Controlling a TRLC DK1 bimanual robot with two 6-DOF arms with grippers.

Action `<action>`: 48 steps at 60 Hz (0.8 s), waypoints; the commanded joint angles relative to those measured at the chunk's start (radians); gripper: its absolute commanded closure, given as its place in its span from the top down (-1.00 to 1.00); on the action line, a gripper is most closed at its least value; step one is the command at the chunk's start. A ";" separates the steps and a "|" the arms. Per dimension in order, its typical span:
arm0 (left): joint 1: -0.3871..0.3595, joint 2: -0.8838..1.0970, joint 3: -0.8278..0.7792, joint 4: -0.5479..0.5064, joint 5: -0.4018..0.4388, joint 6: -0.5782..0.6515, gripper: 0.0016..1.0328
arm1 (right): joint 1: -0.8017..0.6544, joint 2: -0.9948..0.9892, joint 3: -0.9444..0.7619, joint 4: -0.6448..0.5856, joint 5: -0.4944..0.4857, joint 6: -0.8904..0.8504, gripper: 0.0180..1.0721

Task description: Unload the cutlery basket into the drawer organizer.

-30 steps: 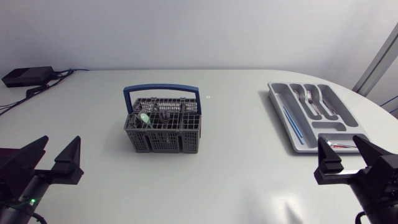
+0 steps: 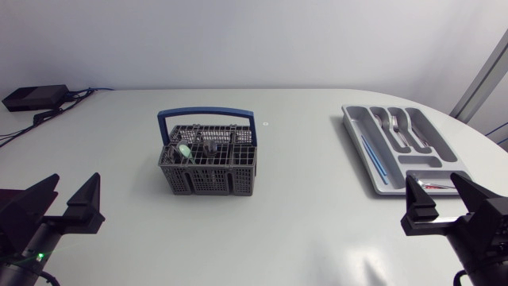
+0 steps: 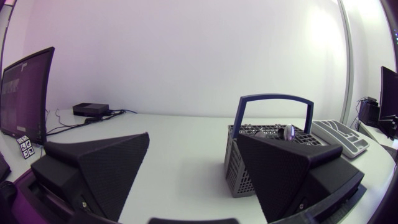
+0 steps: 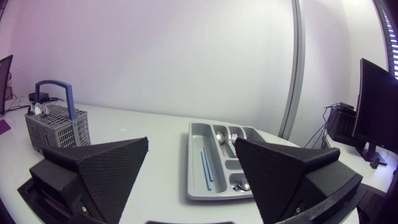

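1. While both arms rest at the near edge of the white table (image 2: pixel 302 222), the grey plastic mesh cutlery basket with a blue hoop handle (image 2: pixel 208 181) is seen standing left of the middle. The grey moulded plastic drawer organizer (image 2: pixel 355 139) lies well apart from it, at the right.
2. The left claw (image 2: pixel 77 178) and the right claw (image 2: pixel 432 179) are each held with fingers wide apart, and nothing is gripped.
3. A green-headed utensil (image 2: pixel 184 151) and some darker pieces are seen upright in the basket; what these are cannot be told.
4. The cutlery is judged light, stiff and slippery. Hold is best taken on whatever stands above the rim, and each piece drawn straight up so that the light basket is not tipped.
5. The blue handle arches over the compartments and is judged to obstruct a descent over the middle.
6. Metal forks (image 2: pixel 394 127) and two thin blue sticks (image 2: pixel 373 157) are already laid in the organizer. A black box (image 2: pixel 36 97) at the far left corner is well clear.
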 commanded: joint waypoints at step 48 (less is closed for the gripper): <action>0.053 0.376 0.456 -0.171 -0.026 -0.044 0.91 | 0.095 0.309 0.271 0.015 0.079 0.027 0.90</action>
